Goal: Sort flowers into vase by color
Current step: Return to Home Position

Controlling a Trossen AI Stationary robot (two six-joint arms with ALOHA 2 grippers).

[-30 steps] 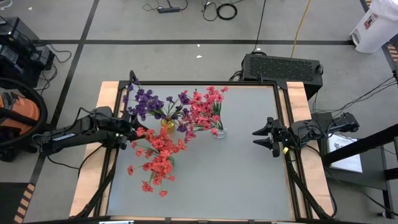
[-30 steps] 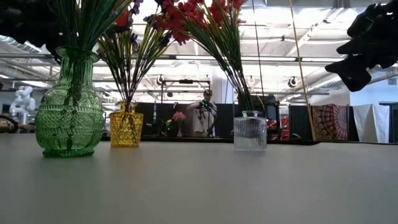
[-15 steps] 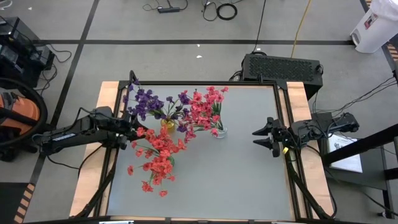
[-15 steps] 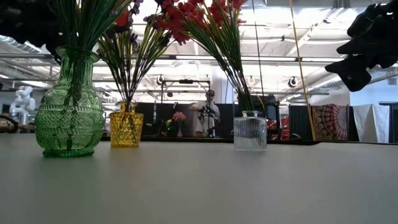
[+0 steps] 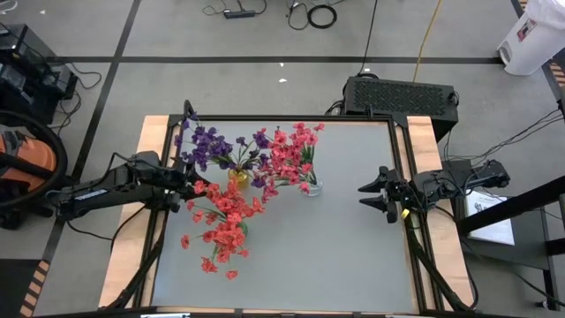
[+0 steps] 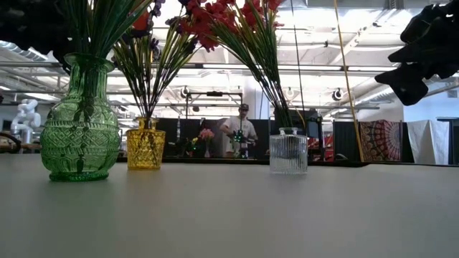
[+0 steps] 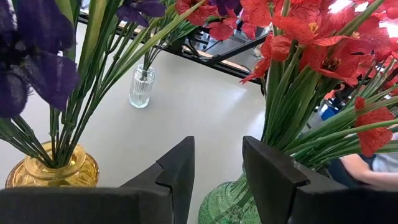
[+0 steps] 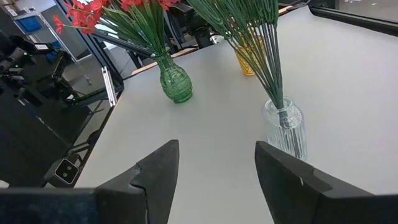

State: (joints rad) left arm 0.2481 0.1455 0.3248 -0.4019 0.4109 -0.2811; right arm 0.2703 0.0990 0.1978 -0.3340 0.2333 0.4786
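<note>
Three vases stand on the grey table. Red flowers [image 5: 225, 221] fill the green vase [image 6: 79, 122], and purple flowers [image 5: 207, 141] stand in the yellow vase [image 6: 145, 147]. The clear ribbed vase [image 6: 288, 152] holds pink-red flowers [image 5: 291, 155]. All stems stick down into the vase necks. My left gripper [image 7: 217, 180] is open at the table's left edge, just short of the green vase [image 7: 230, 202], partly under blossoms in the high view. My right gripper [image 5: 371, 196] is open and empty near the right edge, facing the clear vase [image 8: 285, 127].
Bare grey table [image 5: 335, 256] lies between the vases and the near and right edges. A black frame [image 5: 402, 150] borders the table. Beyond the far edge, a person [image 6: 242, 132] stands in the room.
Both arms and all flowers have kept still. In the low view, the person in the room behind has shifted a little to the right and turned.
</note>
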